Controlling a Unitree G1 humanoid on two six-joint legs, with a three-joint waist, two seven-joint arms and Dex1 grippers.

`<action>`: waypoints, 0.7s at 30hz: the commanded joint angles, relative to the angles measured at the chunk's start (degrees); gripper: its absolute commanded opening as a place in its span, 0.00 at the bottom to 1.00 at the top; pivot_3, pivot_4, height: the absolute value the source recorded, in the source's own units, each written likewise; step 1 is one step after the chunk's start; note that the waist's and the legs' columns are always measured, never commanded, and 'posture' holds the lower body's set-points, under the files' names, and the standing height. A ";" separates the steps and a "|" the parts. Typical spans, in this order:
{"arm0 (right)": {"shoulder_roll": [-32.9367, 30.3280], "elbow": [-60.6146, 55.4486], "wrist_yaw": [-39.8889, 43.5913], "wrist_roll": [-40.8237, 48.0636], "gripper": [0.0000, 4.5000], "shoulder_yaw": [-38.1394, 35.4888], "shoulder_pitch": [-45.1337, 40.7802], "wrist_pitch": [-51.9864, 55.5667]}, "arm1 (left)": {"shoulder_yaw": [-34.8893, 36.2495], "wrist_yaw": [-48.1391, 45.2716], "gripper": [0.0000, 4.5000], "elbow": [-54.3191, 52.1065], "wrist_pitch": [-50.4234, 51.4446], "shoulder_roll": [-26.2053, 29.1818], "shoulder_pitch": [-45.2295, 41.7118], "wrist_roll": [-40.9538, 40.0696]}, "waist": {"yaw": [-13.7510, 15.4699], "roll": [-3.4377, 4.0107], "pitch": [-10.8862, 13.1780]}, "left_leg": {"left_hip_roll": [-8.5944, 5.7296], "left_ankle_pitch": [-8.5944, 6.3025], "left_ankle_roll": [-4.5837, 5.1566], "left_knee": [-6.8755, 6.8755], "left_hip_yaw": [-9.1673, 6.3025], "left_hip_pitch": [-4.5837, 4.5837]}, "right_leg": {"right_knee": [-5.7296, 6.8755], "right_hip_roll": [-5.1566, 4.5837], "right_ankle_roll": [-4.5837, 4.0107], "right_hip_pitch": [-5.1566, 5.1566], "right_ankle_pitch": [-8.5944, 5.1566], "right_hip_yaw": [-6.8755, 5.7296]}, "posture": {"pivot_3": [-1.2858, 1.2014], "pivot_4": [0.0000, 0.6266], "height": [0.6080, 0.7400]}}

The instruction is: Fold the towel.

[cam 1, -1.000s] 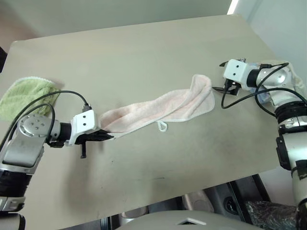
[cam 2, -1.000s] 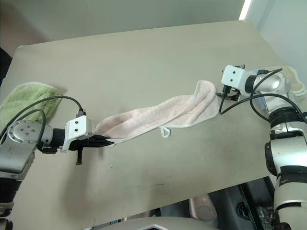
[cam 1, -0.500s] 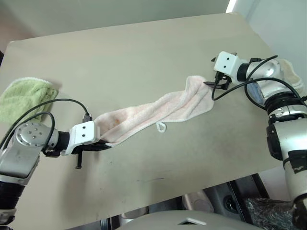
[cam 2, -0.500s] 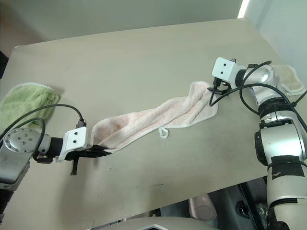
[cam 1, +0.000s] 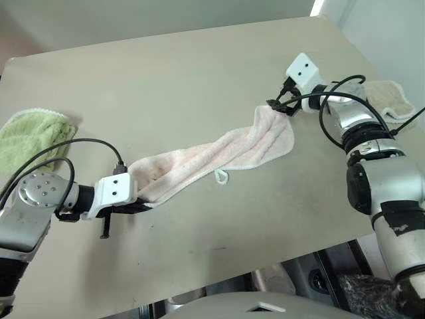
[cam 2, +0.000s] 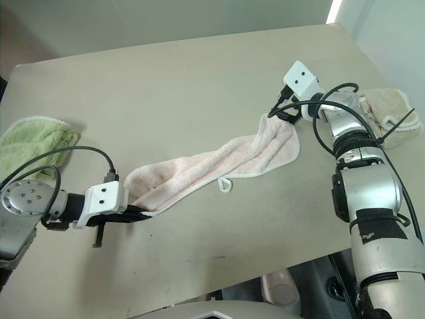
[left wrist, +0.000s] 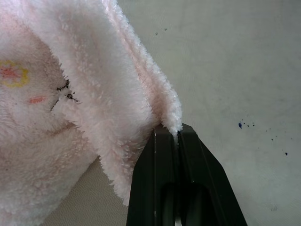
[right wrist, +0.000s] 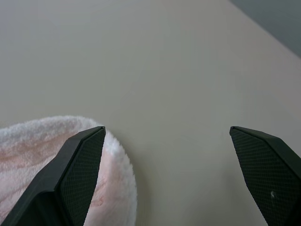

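Note:
The pale pink towel (cam 1: 212,153) lies bunched into a long diagonal strip on the table, with its white loop (cam 1: 221,176) on the near side. My left gripper (cam 1: 143,205) is shut on the strip's near left corner. In the left wrist view the cloth edge is pinched at the tips of that gripper (left wrist: 170,129), and a small dark embroidered mark (left wrist: 63,92) shows beside it. My right gripper (cam 1: 277,106) stands open at the towel's far right end. Its left finger (right wrist: 80,165) is over the towel's rounded edge (right wrist: 28,150), with bare table between the fingers.
A green terry cloth (cam 1: 26,136) lies at the table's left edge. A beige cloth (cam 1: 388,96) lies at the right edge behind my right arm. The tan table (cam 1: 166,73) stretches far behind the towel, and its front edge runs close below my left arm.
My right gripper has moved left and away along the table and rolled, now reaching the towel's far end. My left gripper has drawn the held corner slightly back.

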 commanded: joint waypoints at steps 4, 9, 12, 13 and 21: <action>0.85 0.76 -1.00 2.56 1.00 -3.49 0.30 6.86 | -0.52 -0.56 0.01 -0.73 0.45 0.35 -0.34 0.22 | -0.04 0.00 0.00 | 0.00 0.00 0.00 0.04 0.00 0.01 | 0.13 0.00 0.00 -0.03 0.00 0.00 | 0.52 0.24 1.00; 1.72 0.87 -0.69 3.65 1.00 -5.07 1.84 11.82 | -0.72 -0.38 0.01 -0.51 0.46 0.19 -0.81 0.32 | -0.03 0.00 0.00 | 0.00 0.00 0.00 0.10 0.00 0.01 | 0.20 0.00 0.00 -0.04 0.00 -0.01 | 0.52 0.24 1.00; 2.01 0.72 -1.63 4.02 1.00 -5.78 2.38 12.62 | -0.92 -0.30 0.01 -0.46 0.56 0.06 -1.02 0.32 | -0.04 0.00 0.00 | 0.00 0.00 0.00 0.10 0.01 0.01 | 0.23 0.00 0.00 -0.06 0.00 0.00 | 0.52 0.24 1.00; 2.13 0.67 -1.78 4.16 1.00 -6.02 2.46 12.84 | -1.10 -0.24 0.01 -0.42 0.58 -0.05 -1.23 0.37 | -0.03 -0.01 0.00 | 0.00 0.00 0.00 0.10 0.00 0.01 | 0.25 0.00 0.00 -0.07 0.00 -0.01 | 0.52 0.24 1.00; 2.52 0.43 -0.94 5.24 0.86 -7.69 2.66 13.82 | -1.52 -0.04 0.00 -0.31 0.67 -0.28 -1.78 0.50 | -0.04 -0.01 0.00 | 0.00 0.00 0.00 0.18 0.00 0.02 | 0.38 0.00 -0.02 -0.07 -0.01 -0.01 | 0.52 0.24 1.00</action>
